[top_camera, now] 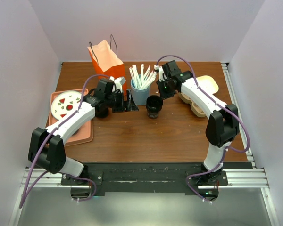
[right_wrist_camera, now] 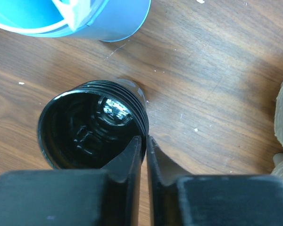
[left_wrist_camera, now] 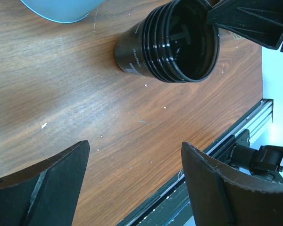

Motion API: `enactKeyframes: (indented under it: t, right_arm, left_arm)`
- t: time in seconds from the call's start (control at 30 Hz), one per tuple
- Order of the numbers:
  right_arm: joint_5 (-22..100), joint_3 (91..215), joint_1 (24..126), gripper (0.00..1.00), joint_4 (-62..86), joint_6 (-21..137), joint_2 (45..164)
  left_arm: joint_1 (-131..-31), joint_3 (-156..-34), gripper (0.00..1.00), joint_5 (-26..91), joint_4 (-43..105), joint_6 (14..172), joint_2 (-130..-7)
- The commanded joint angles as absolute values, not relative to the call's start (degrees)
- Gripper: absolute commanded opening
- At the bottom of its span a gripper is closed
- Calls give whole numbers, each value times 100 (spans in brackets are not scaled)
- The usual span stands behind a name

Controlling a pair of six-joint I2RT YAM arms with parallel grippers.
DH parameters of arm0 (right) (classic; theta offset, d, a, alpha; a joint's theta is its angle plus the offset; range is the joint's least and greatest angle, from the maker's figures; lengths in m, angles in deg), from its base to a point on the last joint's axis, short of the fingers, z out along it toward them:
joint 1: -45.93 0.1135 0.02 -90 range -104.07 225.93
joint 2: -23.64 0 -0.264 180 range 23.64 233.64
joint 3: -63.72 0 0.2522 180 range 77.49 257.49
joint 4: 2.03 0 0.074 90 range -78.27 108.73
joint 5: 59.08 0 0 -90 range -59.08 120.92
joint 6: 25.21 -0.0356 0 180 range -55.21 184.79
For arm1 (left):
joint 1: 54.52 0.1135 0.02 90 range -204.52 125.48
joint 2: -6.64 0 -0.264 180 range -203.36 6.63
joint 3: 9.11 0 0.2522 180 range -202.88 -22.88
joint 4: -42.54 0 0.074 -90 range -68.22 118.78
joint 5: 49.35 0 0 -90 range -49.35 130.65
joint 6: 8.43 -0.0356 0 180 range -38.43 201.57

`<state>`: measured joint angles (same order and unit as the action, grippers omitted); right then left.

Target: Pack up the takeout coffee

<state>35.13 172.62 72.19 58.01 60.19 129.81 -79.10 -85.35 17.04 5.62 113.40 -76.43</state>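
A stack of black cups stands open, without a lid, in the middle of the table, in front of the blue straw holder [top_camera: 140, 94]. My right gripper [right_wrist_camera: 144, 139] comes down on its rim from behind [top_camera: 159, 94]. One finger is inside the top cup [right_wrist_camera: 89, 136], the other is outside, and they are pinched on the wall. My left gripper [left_wrist_camera: 134, 188] hovers open to the stack's left [top_camera: 127, 103], holding nothing. The takeout coffee is hidden. A dark round thing [top_camera: 102, 111] under my left wrist cannot be identified.
An orange paper bag [top_camera: 105, 59] stands open at the back left. A pulp cup carrier [top_camera: 200, 94] lies at the right. A pink tray [top_camera: 82, 134] with a white plate [top_camera: 66, 103] sits at the left. White straws fill the blue holder [right_wrist_camera: 85, 19].
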Motion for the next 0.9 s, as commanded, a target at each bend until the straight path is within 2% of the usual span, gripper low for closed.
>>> enactKeyframes:
  t: [0.0, 0.07, 0.87]
  right_arm:
    - [3619, 17452, 7238, 7, 5848, 5908, 12682]
    - [3690, 17452, 7238, 0, 5875, 5951, 12700]
    - [3787, 17539, 7247, 0, 5743, 5793, 12419]
  left_arm:
    - [-7966, -8537, 84, 1719, 777, 11242, -7616]
    - [-7966, -8545, 84, 1718, 777, 11251, -7616]
    - [-7975, -8791, 83, 1815, 629, 11181, -7651]
